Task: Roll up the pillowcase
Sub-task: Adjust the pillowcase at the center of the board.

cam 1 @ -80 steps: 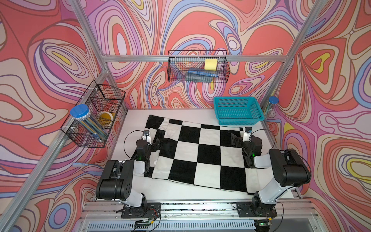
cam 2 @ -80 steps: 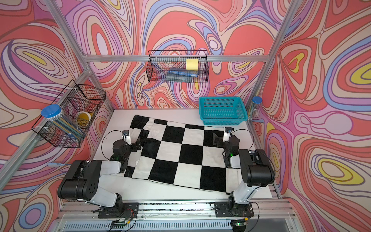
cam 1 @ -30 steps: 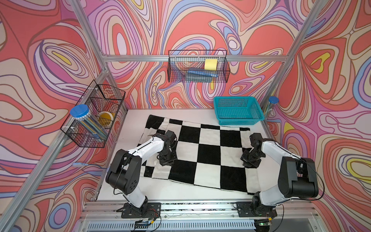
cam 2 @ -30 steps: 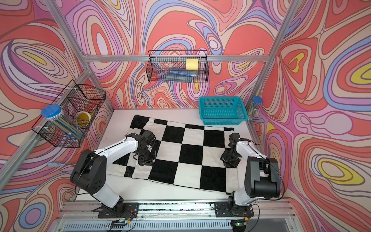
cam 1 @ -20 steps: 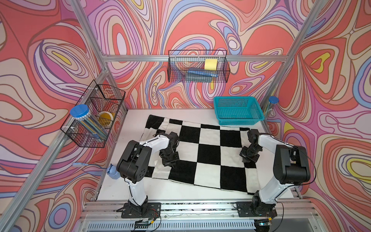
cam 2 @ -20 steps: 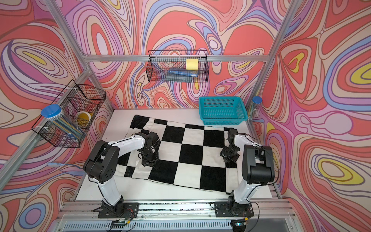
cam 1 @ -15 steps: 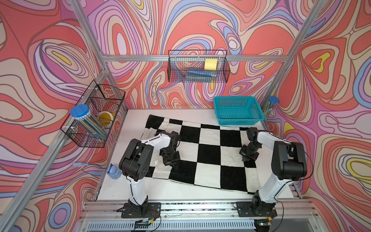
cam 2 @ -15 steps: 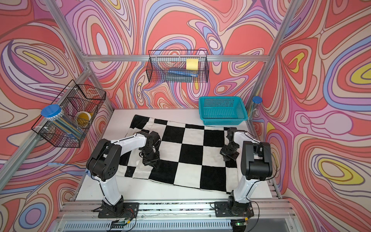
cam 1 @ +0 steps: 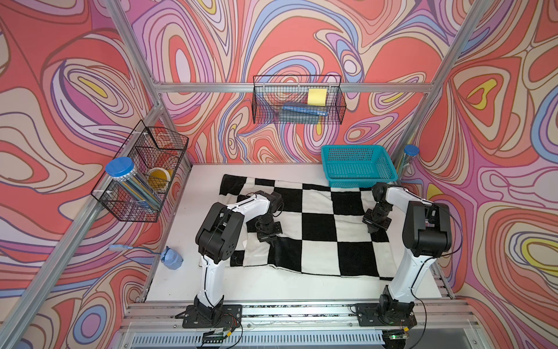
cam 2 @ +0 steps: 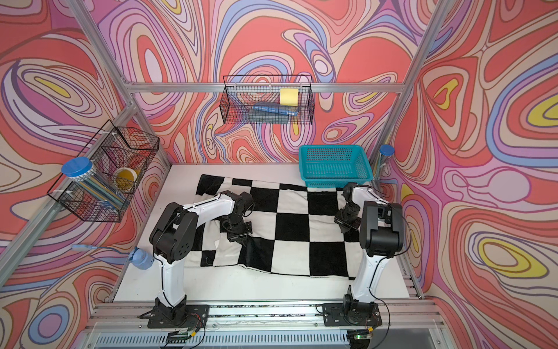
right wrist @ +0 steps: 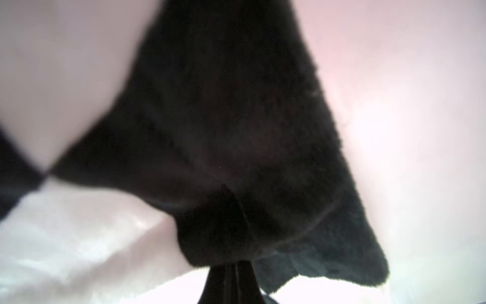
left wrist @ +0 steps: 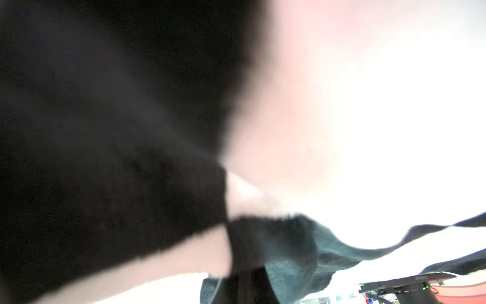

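Left fingers [cam 1: 270,240] are pinching shut on a tuck of the pillowcase [cam 1: 320,229] towards its left side. Right fingers [right wrist: 222,287] are clamping a black patch near the right edge (both wrist views are showing fuzzy cloth bunching right at the tips). The pillowcase is lying mostly flat across the tabletop [cam 1: 271,287], its far edge just beside the teal basket [cam 1: 357,164] and its left strip looking doubled over.

Judging the step: the rolling is barely beginning, with no tube showing. The next move is calling for both grippers opening to let go of the cloth, the left arm then moving to the pillowcase's left edge while the right stays near the right edge.
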`<state>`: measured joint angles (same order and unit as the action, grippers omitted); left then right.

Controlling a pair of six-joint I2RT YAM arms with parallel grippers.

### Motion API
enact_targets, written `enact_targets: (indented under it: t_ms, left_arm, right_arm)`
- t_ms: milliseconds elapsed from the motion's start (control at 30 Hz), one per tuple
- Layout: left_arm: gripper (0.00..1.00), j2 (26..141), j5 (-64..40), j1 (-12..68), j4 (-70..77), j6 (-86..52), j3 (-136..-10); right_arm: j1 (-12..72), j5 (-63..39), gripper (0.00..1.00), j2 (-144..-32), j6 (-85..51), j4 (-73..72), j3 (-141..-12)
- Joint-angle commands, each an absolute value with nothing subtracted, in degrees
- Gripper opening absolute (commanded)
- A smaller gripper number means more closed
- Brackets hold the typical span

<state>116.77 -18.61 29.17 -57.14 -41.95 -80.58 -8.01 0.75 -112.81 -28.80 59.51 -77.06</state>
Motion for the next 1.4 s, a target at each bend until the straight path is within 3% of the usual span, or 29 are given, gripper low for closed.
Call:
enact_targets:
  t_ms: [0, 100, 133, 233, 300, 400, 567, 667, 1000, 1133, 1367]
  left_arm:
    - [0.00, 116.69, -14.99, 29.02, -53.33, -42.81, -78.93]
    - [0.00, 108.75, -11.21, 29.10, -55.63, -43.28, -75.79]
    - [0.06, 105.56, -9.62, 29.15, -56.63, -43.61, -74.78]
    - [0.36, 95.75, -5.16, 29.11, -61.97, -44.62, -73.70]
    - [0.42, 89.34, -0.70, 29.11, -65.89, -46.73, -73.01]
    - [0.62, 81.01, 8.61, 28.74, -72.08, -54.89, -69.08]
    - [0.63, 65.15, 4.49, 13.98, -69.70, -67.07, -52.05]
    - [0.63, 61.10, 5.22, 7.69, -69.73, -71.05, -49.45]
    - [0.64, 72.38, 2.71, -4.95, -63.60, -69.02, -51.96]
    - [0.63, 73.68, 3.31, -5.01, -58.31, -69.16, -51.86]
    - [0.58, 79.10, 6.50, -5.10, -62.55, -70.03, -52.01]
  right_arm:
    - [-8.79, 4.72, 0.00, -115.12, -27.68, 54.81, -77.82]
    - [-8.75, 3.80, 0.00, -113.00, -27.96, 54.35, -76.56]
    - [-8.79, 3.48, 0.00, -112.10, -27.95, 54.09, -75.89]
    - [-8.76, 2.99, 0.00, -109.77, -27.35, 53.32, -73.80]
    - [-8.79, 2.70, 0.00, -108.31, -27.09, 52.67, -72.65]
    - [-8.77, 0.80, 0.00, -105.95, -27.37, 51.96, -71.19]
    - [-8.71, -6.69, 0.00, -99.70, -29.35, 49.41, -67.63]
    - [-8.69, -9.45, 0.00, -97.34, -29.30, 48.25, -65.67]
    - [-8.52, -16.22, 0.15, -92.70, -30.06, 46.59, -62.40]
    - [-8.43, -17.26, 0.16, -91.94, -30.62, 46.05, -60.77]
    - [-8.44, -18.63, 0.18, -91.93, -31.02, 45.85, -60.20]
